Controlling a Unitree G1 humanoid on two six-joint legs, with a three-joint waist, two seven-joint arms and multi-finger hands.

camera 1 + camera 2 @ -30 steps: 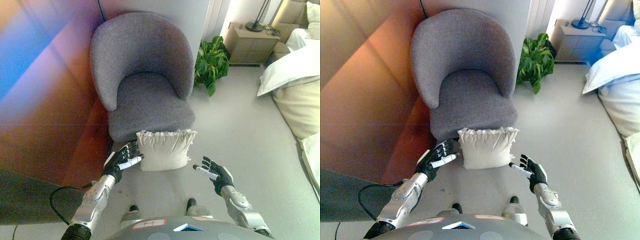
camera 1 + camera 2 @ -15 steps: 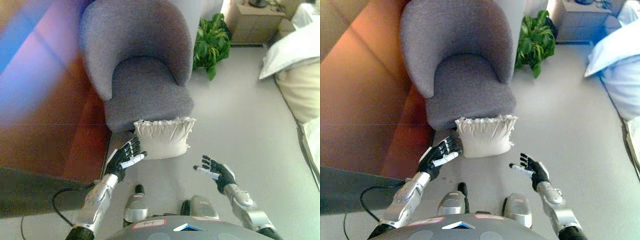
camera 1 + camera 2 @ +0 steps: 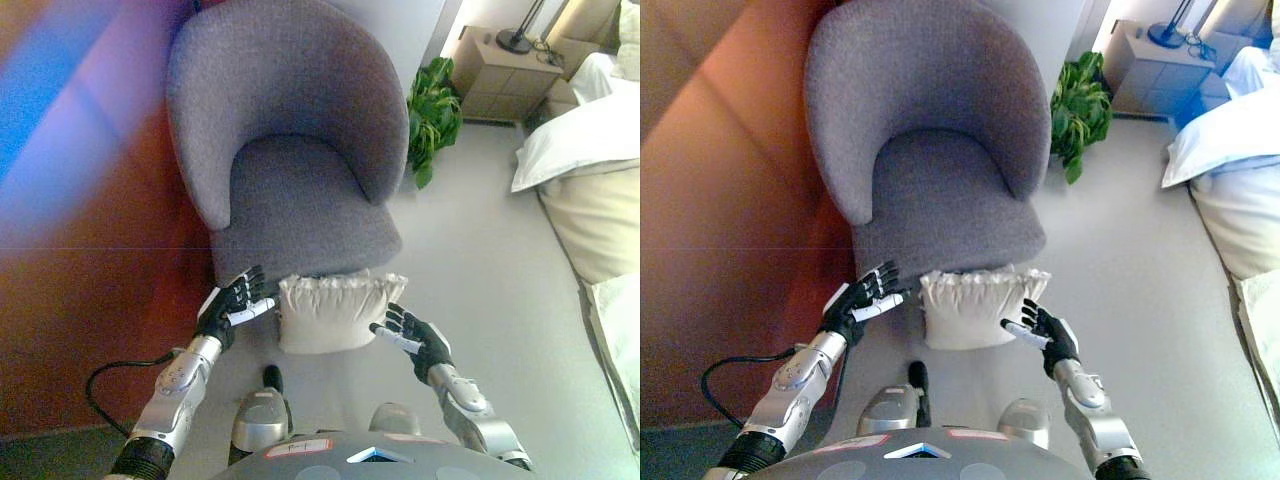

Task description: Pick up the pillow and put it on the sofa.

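Left eye view looks down on a cream pillow (image 3: 335,312) with a ruffled top edge, standing upright on the pale floor (image 3: 490,260) and leaning against the front of a grey armchair (image 3: 295,150). Its ruffle sits just below the front edge of the seat cushion, so it is not on the seat.

Each hand flanks the pillow. At the pillow's left edge is the left hand (image 3: 232,304), its fingers (image 3: 250,312) spread and straight, the black-tipped white thumb reaching to the cloth or nearly so (whether it truly touches cannot be told). Opposite it, at the lower right corner, is the right hand (image 3: 412,336), palm turned inward and fingers apart and relaxed, with a black-tipped white thumb pointing at the pillow's side. Neither hand is closed round the cloth.

Left of the armchair runs a reddish-brown wall panel (image 3: 720,200). Behind the chair to the right stands a green potted plant (image 3: 432,112), and past it a light wooden nightstand (image 3: 500,72) with a dark lamp base on top. A bed (image 3: 590,190) with white bedding fills the right edge.
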